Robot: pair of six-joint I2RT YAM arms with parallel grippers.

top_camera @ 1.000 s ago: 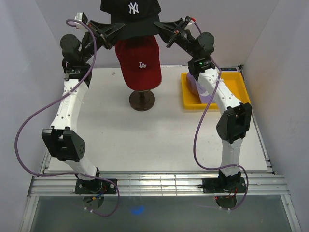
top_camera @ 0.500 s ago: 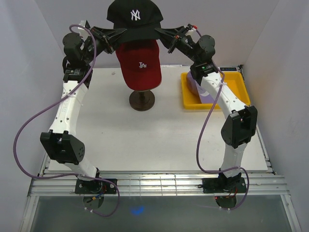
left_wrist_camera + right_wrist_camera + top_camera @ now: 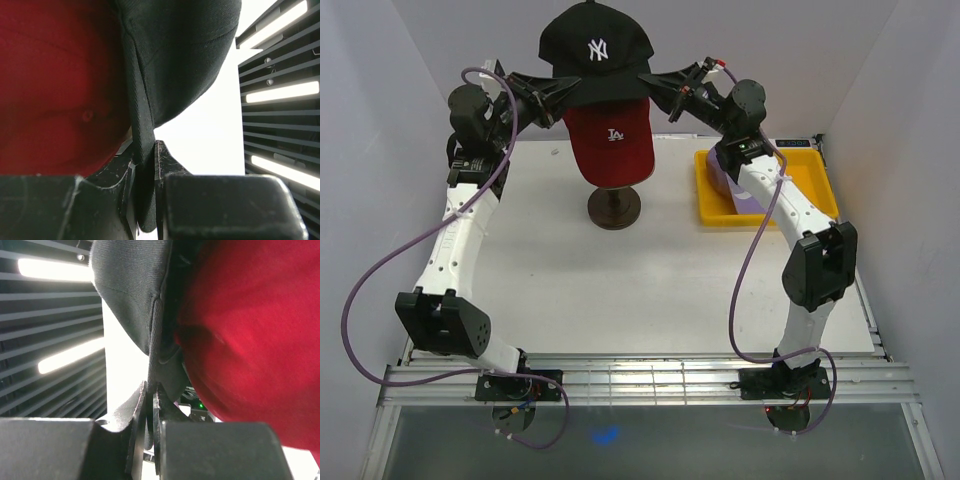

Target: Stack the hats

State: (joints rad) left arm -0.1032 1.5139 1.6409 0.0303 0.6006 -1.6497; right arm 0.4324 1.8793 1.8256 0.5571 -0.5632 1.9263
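Observation:
A black cap with a white logo [image 3: 595,55] hangs high over a red cap with a white logo [image 3: 610,140], which sits on a dark round stand [image 3: 614,206]. My left gripper [image 3: 573,93] is shut on the black cap's left rim. My right gripper [image 3: 646,82] is shut on its right rim. In the left wrist view the black fabric [image 3: 175,60] runs down between my fingers [image 3: 162,155], the red cap [image 3: 55,85] beside it. The right wrist view shows the black rim [image 3: 155,340] pinched, with the red cap [image 3: 250,330] close by. A lavender cap [image 3: 732,180] lies in the yellow bin.
The yellow bin [image 3: 815,185] stands at the back right of the white table [image 3: 620,290]. Grey walls close in on both sides. Purple cables loop off each arm.
Both grippers have carried the black cap lower and slightly forward, so it now covers the top of the red cap. Both arms' elbows shifted outward.

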